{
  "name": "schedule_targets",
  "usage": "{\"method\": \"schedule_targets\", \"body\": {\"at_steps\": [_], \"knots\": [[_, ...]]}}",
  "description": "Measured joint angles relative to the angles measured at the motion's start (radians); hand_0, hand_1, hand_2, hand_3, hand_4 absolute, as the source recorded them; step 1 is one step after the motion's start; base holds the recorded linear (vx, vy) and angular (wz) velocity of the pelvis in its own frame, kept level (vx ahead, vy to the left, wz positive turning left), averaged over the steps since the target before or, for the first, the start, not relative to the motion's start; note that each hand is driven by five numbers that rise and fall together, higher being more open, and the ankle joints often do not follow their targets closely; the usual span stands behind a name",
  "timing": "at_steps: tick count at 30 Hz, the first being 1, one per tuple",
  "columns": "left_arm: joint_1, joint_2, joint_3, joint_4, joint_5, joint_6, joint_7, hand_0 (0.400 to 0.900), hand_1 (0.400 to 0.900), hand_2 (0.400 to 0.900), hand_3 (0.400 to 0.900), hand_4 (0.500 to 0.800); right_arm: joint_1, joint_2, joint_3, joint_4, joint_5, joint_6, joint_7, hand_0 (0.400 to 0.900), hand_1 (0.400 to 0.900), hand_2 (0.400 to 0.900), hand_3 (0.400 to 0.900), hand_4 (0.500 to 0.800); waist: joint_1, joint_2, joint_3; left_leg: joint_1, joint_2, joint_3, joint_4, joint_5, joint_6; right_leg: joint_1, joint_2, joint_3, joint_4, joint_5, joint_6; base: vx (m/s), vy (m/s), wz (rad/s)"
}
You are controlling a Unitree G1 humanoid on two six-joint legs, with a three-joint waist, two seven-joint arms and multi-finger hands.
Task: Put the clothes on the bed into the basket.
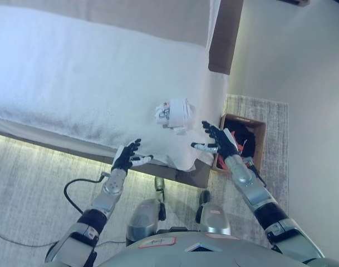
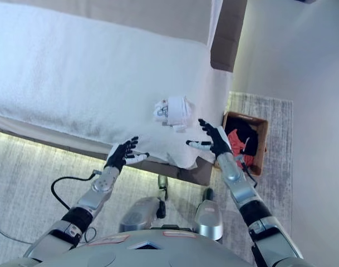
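Observation:
A small crumpled white garment with dark print (image 1: pixel 172 113) lies near the right end of the white bed (image 1: pixel 74 78). A brown basket (image 1: pixel 260 129) stands on the floor to the bed's right, holding red and black clothes (image 2: pixel 240 139). My left hand (image 1: pixel 127 156) is open over the bed's front edge, down and left of the garment. My right hand (image 1: pixel 217 142) is open too, hovering near the bed's right corner between the garment and the basket. Neither hand touches the garment.
A bare strip of low brown frame shows at the bed's far right. A patterned grey rug (image 1: pixel 24 183) covers the floor in front of the bed and under the basket. Pale bare floor (image 1: pixel 303 50) runs along the right.

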Motion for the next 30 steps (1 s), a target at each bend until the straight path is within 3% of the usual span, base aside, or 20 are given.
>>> {"method": "schedule_targets", "body": {"at_steps": [2,3,4,11,17,30], "knots": [[-0.010,0.013,-0.001,-0.020,0.000,-0.003,0.015,0.900,0.900,0.900,0.900,0.800,-0.025,0.001,0.006,0.001,-0.058,0.003,-0.015,0.900,0.900,0.900,0.900,0.800,0.027,-0.042,-0.009,-0.033,-0.009,0.003,0.000,-0.003,-0.025,-0.011,-0.001,-0.017,-0.055,0.056,-0.002,0.01,-0.054,0.15],[-0.005,0.022,-0.002,-0.031,0.000,-0.003,0.019,0.900,0.900,0.900,0.900,0.800,-0.041,0.002,0.007,0.001,-0.080,0.003,-0.027,0.900,0.900,0.900,0.900,0.800,0.028,-0.065,-0.007,-0.049,-0.024,-0.005,0.000,0.004,-0.034,-0.010,0.002,-0.013,-0.076,0.107,-0.023,-0.01,-0.038,0.20],[-0.001,0.013,-0.004,-0.031,0.000,-0.003,0.023,0.900,0.900,0.900,0.900,0.800,-0.061,-0.006,0.006,0.003,-0.103,0.006,-0.041,0.900,0.900,0.900,0.900,0.800,0.027,-0.057,0.000,-0.066,-0.018,-0.020,0.000,0.011,-0.046,-0.014,0.011,-0.020,-0.088,0.138,-0.010,-0.03,-0.033,0.19],[-0.015,-0.026,-0.071,-0.008,0.000,-0.002,0.034,0.900,0.900,0.900,0.900,0.800,-0.227,-0.031,0.016,0.004,-0.191,0.048,-0.112,0.900,0.900,0.900,0.900,0.800,0.031,-0.037,0.061,-0.169,0.038,-0.064,0.031,0.030,-0.075,-0.079,0.081,-0.053,-0.109,0.159,-0.037,-0.05,-0.029,0.13],[-0.087,-0.050,-0.097,0.004,0.000,-0.002,0.044,0.900,0.900,0.900,0.900,0.800,-0.394,-0.028,0.049,0.024,-0.209,0.065,-0.159,0.900,0.900,0.900,0.900,0.800,0.053,-0.036,0.118,-0.199,0.045,-0.075,0.037,0.033,-0.077,-0.101,0.087,-0.065,-0.109,0.159,-0.038,-0.01,-0.015,0.02],[-0.214,-0.016,-0.120,0.019,-0.017,-0.002,0.076,0.900,0.900,0.900,0.900,0.800,-0.748,-0.006,0.156,0.265,-0.197,0.111,-0.185,0.900,0.900,0.900,0.900,0.800,0.105,-0.073,0.220,-0.279,0.043,-0.097,0.082,0.035,-0.077,-0.151,0.088,-0.080,-0.109,0.166,-0.048,-0.01,-0.012,0.02]]}}
